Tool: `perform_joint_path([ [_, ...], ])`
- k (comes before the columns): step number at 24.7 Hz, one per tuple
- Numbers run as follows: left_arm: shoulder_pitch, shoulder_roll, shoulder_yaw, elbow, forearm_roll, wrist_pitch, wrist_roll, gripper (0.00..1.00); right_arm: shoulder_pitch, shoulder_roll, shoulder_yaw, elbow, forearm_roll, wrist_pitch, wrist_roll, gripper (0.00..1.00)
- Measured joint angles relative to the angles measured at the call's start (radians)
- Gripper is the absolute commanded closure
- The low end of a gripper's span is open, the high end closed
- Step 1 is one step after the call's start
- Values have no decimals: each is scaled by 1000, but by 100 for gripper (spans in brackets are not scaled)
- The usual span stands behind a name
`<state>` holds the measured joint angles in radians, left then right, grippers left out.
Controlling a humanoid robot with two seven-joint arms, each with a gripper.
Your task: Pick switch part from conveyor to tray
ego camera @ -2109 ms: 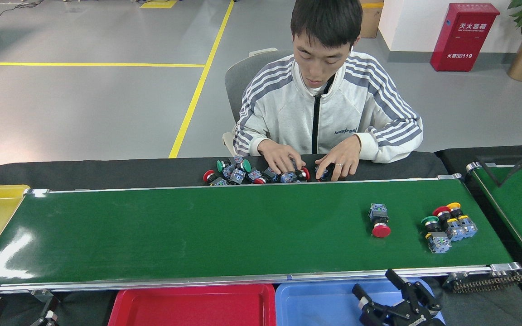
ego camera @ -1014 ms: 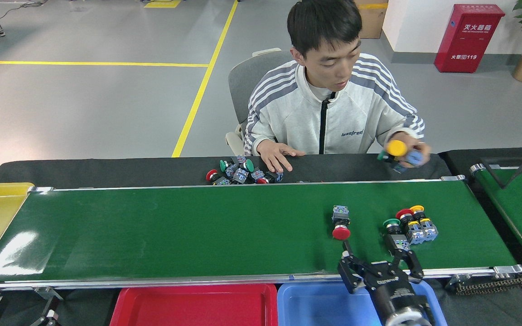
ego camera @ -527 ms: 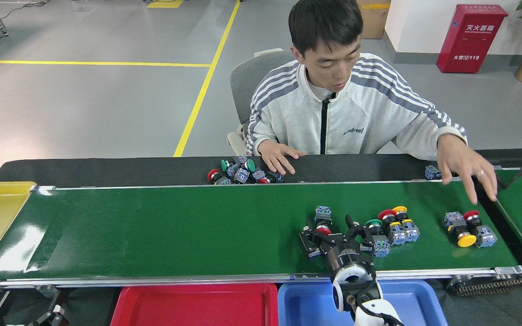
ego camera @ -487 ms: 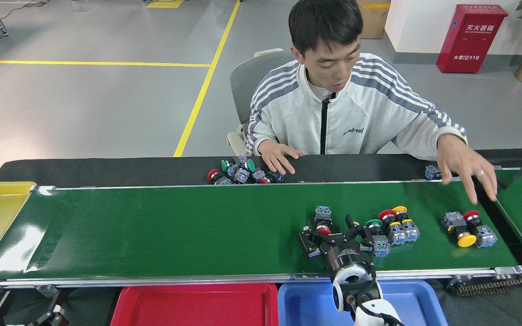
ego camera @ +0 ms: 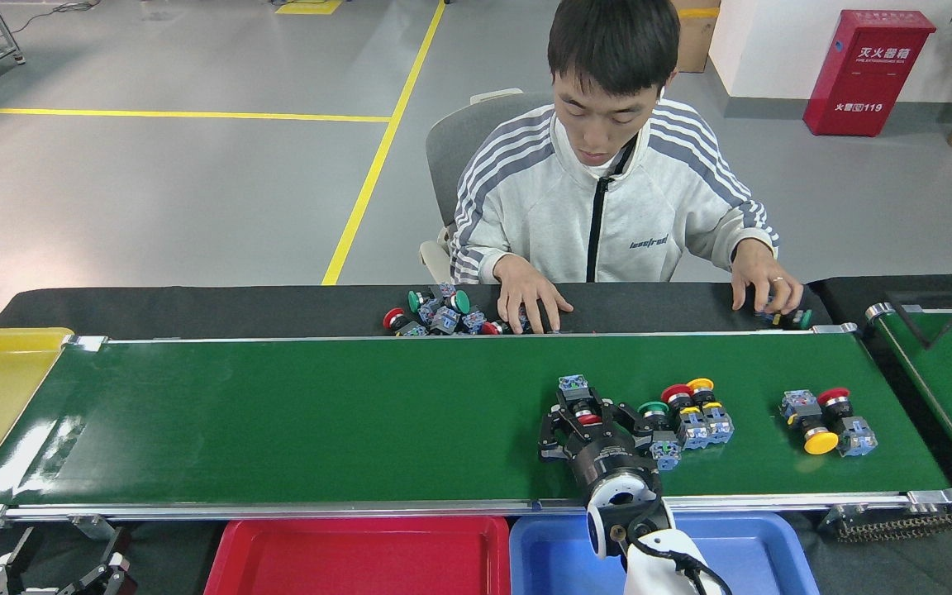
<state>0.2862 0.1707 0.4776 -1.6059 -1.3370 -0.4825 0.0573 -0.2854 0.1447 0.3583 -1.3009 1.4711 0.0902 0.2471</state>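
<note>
1. Grey workshop floor with yellow lines lies behind; the dark-green conveyor (ego camera: 319, 421) with silver rails spans the foreground.
2. Right gripper (ego camera: 587, 420): down on the belt, fingers closed in around the red-capped switch part (ego camera: 577, 398). Whether they already pinch it cannot be told; the cap is partly hidden between them.
3. Red-capped switch part: on the belt's right half, lying on its side, blue-grey contact block pointing away. Judged light, rigid plastic, not fragile; the round cap looks smooth and likely to roll or slip, so the squarer body behind the cap seems the better hold.
4. Cluster of switch parts (ego camera: 687, 411): just beside the gripper's right finger, green, red and yellow caps. Risk of nudging them.
5. Second cluster (ego camera: 827, 421): further right, well apart.
6. Red tray (ego camera: 360, 555): below the near rail, left of the blue tray (ego camera: 749, 549).
7. Left gripper (ego camera: 46, 570): at the lower-left corner, fingers spread, idle.
8. Person (ego camera: 608, 198): seated opposite, hands on the spare switch parts (ego camera: 443, 312).
</note>
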Motion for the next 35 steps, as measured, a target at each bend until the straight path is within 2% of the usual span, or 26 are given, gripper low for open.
perform_joint_path([
  [3, -4, 0, 3, 2, 0, 1, 0, 0, 65, -12, 28, -113, -30, -227, -6, 98],
  [4, -5, 0, 5, 3, 0, 1, 0, 0, 84, -13, 34, -140, -32, -292, -7, 93],
  [5, -6, 0, 6, 4, 1, 3, 0, 0, 97, -13, 45, -158, -33, -340, -9, 81],
  [6, -6, 0, 6, 4, 3, 5, -1, 0, 105, -13, 69, -167, -33, -388, -10, 56],
  [7, -7, 1, 6, 4, 4, 7, -1, 0, 110, -14, 101, -172, -33, -426, -13, 19],
  [8, -8, 1, 6, 4, 4, 7, -2, 0, 116, -14, 129, -173, -33, -451, -15, 4],
  [12, -8, 1, 9, 1, 4, 3, -4, 0, 124, -14, 182, -174, -33, -505, -17, 1],
  [16, -9, 1, 17, 1, 4, 3, 1, 0, 124, -13, 181, -177, -33, -514, -17, 1],
  [19, -9, 1, 26, 1, 4, 3, 3, 0, 138, -13, 109, -222, -35, -409, -19, 2],
  [22, -8, 1, 26, 1, 4, 2, 3, 0, 213, -23, 10, -285, -38, -261, -67, 2],
  [25, -6, 1, 27, 1, 4, 2, 3, 0, 347, -94, -116, -359, -48, -196, -155, 2],
  [28, -5, 1, 28, 0, 4, 1, 3, 0, 465, -130, -197, -394, -110, -181, -217, 1],
  [31, -4, 1, 33, 0, 4, 1, 3, 0, 477, -157, -229, -399, -162, -176, -243, 1],
  [35, -2, 2, 35, 0, 4, 1, 4, 0, 467, -160, -226, -399, -166, -171, -248, 1],
])
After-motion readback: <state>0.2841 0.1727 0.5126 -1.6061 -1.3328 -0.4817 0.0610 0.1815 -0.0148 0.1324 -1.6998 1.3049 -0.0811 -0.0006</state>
